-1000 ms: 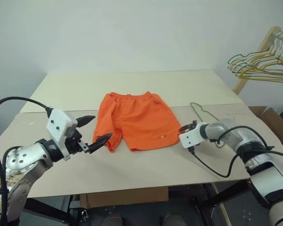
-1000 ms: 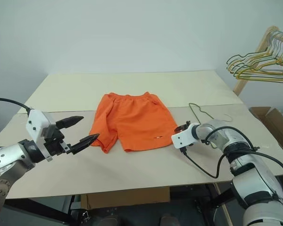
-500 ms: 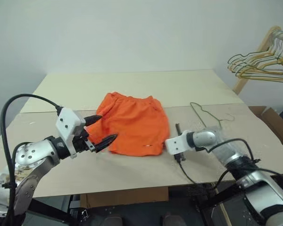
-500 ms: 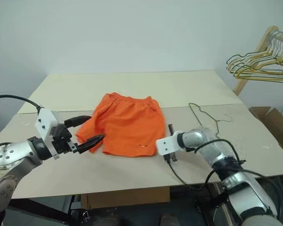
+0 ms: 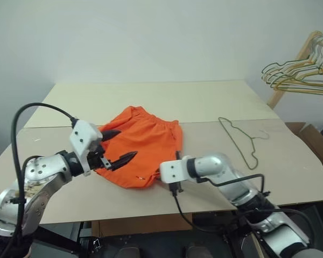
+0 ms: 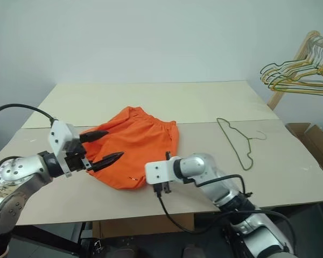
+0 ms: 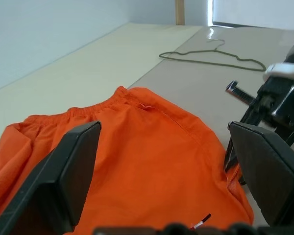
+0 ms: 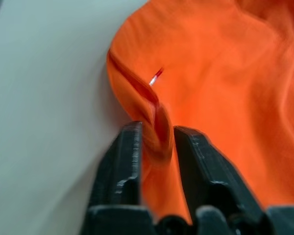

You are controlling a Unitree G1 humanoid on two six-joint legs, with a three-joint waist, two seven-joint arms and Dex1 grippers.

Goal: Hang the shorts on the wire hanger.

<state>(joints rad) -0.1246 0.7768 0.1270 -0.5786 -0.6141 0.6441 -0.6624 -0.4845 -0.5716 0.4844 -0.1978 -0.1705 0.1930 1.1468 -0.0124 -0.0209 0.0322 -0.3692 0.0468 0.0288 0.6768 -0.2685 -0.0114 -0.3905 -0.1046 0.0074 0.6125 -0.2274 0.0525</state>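
Observation:
The orange shorts lie bunched on the table, left of centre, waistband toward the far side. My right gripper is shut on a fold of the shorts' hem beside the small white mark; it sits at their front right corner. My left gripper hovers open over the shorts' left part, with fabric below its fingers. The wire hanger lies flat on the table to the right, apart from both grippers, and also appears as a thin wire hanger in the left wrist view.
A wooden rack with bunched gold, yellow and green hangers stands at the far right. A cardboard box sits beyond the table's right edge. The right wrist's black cable droops over the front edge.
My right gripper has swung left and nearer, dragging the shorts' right hem with it, so the shorts have bunched up and shifted left. My left gripper has edged right, over the fabric.

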